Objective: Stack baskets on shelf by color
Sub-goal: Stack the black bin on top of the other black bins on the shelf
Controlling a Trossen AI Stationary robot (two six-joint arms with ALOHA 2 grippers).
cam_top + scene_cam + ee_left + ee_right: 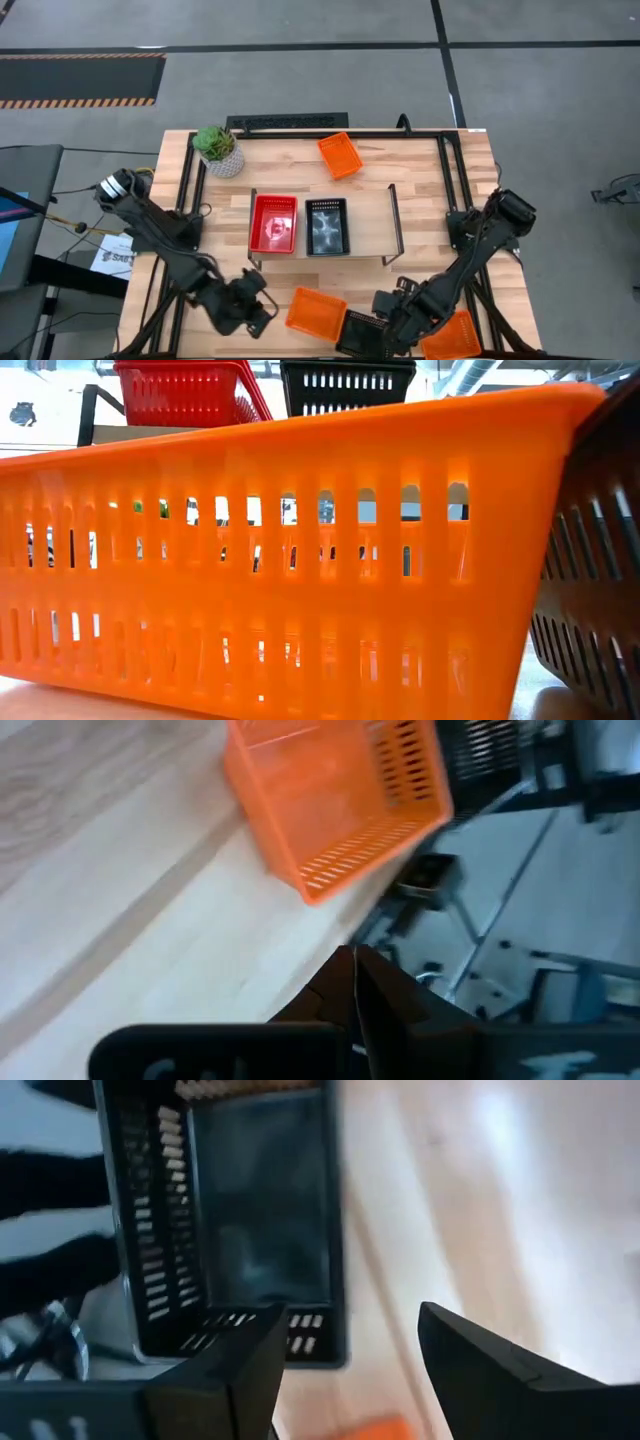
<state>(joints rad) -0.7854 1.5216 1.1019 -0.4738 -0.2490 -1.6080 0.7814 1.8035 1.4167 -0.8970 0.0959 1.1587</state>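
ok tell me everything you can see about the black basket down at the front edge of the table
The black basket is a shallow rectangular tray of dark slotted plastic with a smooth floor. It sits upright and empty on the wooden table, at the front edge between two orange baskets, the left one close against it. The right gripper hovers open just at its end, not gripping it.
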